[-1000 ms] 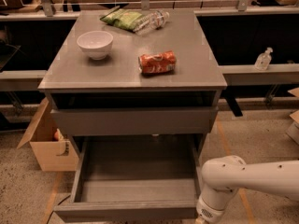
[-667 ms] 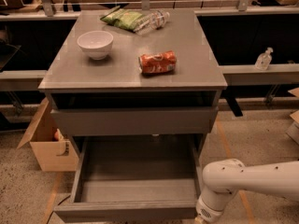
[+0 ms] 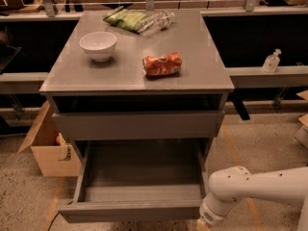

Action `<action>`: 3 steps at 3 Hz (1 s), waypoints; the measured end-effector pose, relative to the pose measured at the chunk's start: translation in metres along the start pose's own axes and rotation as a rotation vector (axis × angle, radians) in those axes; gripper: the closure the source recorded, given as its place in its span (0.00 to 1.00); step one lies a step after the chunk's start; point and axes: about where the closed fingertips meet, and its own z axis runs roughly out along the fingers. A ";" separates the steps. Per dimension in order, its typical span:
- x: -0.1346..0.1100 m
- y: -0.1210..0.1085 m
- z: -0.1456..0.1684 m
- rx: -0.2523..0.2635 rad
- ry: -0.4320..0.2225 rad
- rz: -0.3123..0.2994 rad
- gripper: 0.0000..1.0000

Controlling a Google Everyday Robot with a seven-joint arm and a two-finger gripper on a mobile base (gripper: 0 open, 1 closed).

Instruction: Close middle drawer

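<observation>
The grey cabinet stands with its middle drawer pulled far out, low in front. The gripper sits just beside the panel's right corner, grip impossible to tell. A square, centred push should avoid skewing.

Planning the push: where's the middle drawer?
Bottom centre of the camera view: the middle drawer, pulled out beneath the upper drawer; the gripper is by its front right corner.

The arm was smooth, glossy white, built of rounded tubular segments with a bulbous joint and a ringed wrist collar; its gripper sat beneath it, partly out of view
</observation>
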 end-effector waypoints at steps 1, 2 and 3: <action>-0.023 -0.005 0.000 0.042 -0.086 -0.019 1.00; -0.023 -0.005 0.000 0.042 -0.086 -0.019 1.00; -0.036 -0.008 -0.003 0.050 -0.127 -0.052 1.00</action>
